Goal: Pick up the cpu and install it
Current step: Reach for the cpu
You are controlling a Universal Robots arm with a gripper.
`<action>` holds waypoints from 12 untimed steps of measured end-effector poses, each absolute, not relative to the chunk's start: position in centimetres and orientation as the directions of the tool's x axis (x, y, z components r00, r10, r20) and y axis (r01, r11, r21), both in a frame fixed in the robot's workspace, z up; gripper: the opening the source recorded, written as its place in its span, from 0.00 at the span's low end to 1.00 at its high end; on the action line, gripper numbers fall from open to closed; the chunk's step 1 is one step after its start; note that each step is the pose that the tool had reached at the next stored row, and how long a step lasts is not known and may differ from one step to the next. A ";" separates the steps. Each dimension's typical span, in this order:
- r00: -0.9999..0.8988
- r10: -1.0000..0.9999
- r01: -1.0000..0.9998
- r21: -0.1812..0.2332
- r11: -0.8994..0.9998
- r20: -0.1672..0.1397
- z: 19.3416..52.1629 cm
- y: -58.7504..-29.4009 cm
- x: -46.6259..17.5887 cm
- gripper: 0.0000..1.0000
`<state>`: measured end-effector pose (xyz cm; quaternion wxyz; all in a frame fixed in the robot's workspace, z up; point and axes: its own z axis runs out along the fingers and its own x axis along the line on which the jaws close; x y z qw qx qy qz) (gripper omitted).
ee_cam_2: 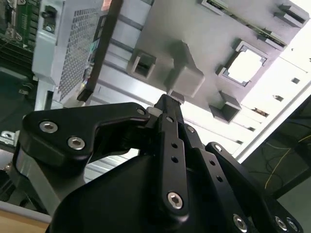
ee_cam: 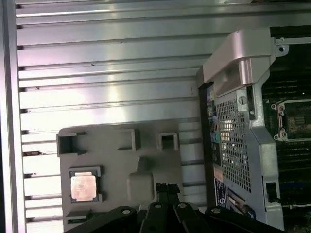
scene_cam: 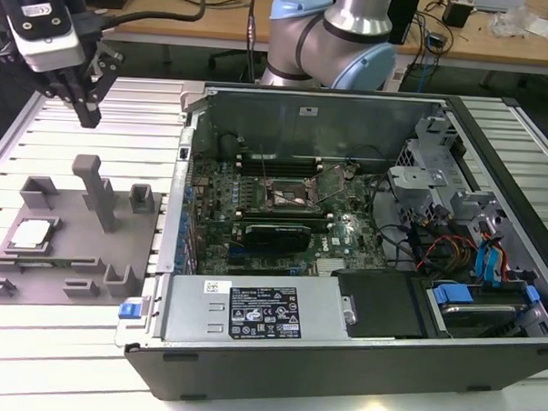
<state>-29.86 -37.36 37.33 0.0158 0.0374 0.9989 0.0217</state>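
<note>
My gripper (scene_cam: 87, 115) hung in the air with its fingers drawn together, so far as I could judge, and nothing between them. Below it and well apart, the cpu (scene_cam: 32, 236) lay flat in its recess on the grey fixture (scene_cam: 80, 261), beside the case (scene_cam: 341, 327). The first wrist view caught the socket (ee_cam: 296, 119) inside the case. The second wrist view showed the fixture's post (ee_cam_2: 187, 77) beyond my gripper's tip.
</note>
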 end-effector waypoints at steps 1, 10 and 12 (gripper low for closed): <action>-0.997 0.075 0.074 0.045 0.996 -0.030 37.0 -37.4 -30.6 0.11; -0.997 0.075 0.074 0.045 0.996 -0.030 35.7 -37.4 -33.3 0.11; -0.997 0.075 0.074 0.045 0.996 -0.030 35.4 -37.4 -34.1 0.11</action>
